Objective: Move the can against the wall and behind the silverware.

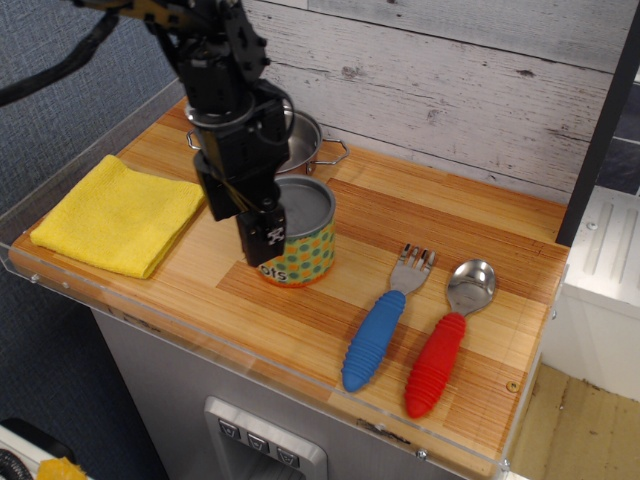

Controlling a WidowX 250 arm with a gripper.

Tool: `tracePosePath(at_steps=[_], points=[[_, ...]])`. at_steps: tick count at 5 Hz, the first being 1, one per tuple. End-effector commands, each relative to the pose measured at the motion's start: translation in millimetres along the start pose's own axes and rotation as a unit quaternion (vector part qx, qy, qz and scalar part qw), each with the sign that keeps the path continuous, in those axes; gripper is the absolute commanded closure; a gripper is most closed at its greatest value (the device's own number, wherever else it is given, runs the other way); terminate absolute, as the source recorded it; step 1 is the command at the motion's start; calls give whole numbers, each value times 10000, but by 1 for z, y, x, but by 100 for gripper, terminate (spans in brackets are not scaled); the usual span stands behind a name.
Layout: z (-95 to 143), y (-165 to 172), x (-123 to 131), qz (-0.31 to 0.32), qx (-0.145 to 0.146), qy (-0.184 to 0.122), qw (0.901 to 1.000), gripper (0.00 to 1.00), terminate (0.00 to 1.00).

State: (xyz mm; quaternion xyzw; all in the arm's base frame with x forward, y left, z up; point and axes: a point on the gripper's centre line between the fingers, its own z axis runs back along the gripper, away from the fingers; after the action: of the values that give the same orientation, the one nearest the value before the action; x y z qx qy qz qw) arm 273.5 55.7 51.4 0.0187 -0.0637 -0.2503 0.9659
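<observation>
A yellow cloth (115, 215) is lying at the left of the worktop (420, 220), apart from the action. Right of it, at centre-left of the frame, the end effector (258, 225) is sitting low over the left side of the can (300, 232), one dark finger (262, 232) covering the label. Whether the fingers are closing on the can or merely standing open around it cannot be told; the far finger is hidden. A steel pot (297, 143) is standing just behind the can, near the wall (450, 90).

Lower right, the fork (385, 320) and spoon (448, 335) are lying side by side, with bare worktop between them and the wall.

Judgement: the push is the step in hand. It should keep against the can's left side without lifting; the push should go rightward and back, clearing the pot's handle (333, 153), ending with the can upright against the planks.
</observation>
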Motion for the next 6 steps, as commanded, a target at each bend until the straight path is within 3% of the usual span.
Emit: tracePosePath(at_steps=[1,6], points=[[9,8,29,-94,79,-229,9997,0,0],[8,6,99,40,290,-622,9976,0,0]])
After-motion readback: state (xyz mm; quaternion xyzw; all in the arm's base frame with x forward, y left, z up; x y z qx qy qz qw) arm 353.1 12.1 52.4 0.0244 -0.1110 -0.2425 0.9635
